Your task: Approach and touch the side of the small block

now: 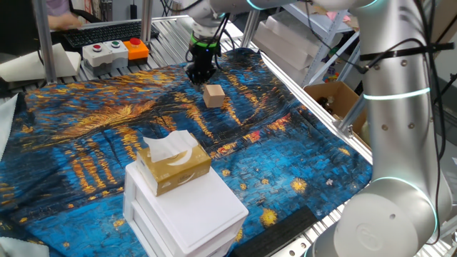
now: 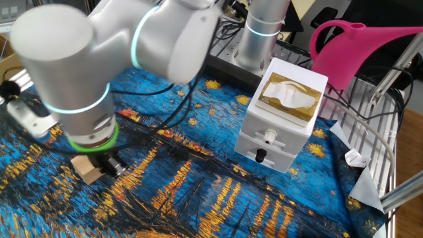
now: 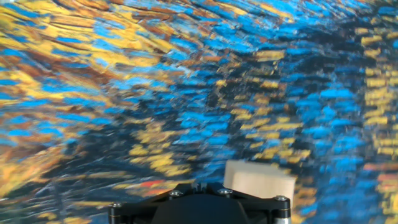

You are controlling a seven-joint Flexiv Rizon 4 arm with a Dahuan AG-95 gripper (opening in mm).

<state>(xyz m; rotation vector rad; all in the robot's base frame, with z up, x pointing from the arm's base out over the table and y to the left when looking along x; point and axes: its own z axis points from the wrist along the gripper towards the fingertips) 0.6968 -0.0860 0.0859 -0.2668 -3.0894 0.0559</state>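
Small block: one small block [image 1: 213,95], a plain tan cube, sitting flat on the patterned cloth toward the far side of the table; in the hand view it [image 3: 259,181] shows low in the frame, just right of centre, partly behind the end effector's black body.
End effector: one end effector [image 1: 199,71], black, hanging low over the cloth just beside the block, on its far-left side in one fixed view; in the other fixed view it [image 2: 114,164] sits right next to the block [image 2: 86,168]. Whether they touch cannot be told.
End effector state: cannot tell whether the fingers are apart or together; nothing is seen between them.
Table: one table [image 1: 168,32], slatted metal, covered by one blue-and-gold painted cloth [image 1: 86,135].
Nearest things: one white drawer unit [image 1: 183,211] with two drawers [image 2: 268,147], carrying one golden-tan tissue box [image 1: 173,166] with white tissue.
Farther things: two button boxes [image 1: 114,51] beyond the cloth's far edge; one cardboard box [image 1: 333,100] off the table's right side.
Other side: one pink watering can [image 2: 360,51] behind the drawer unit.
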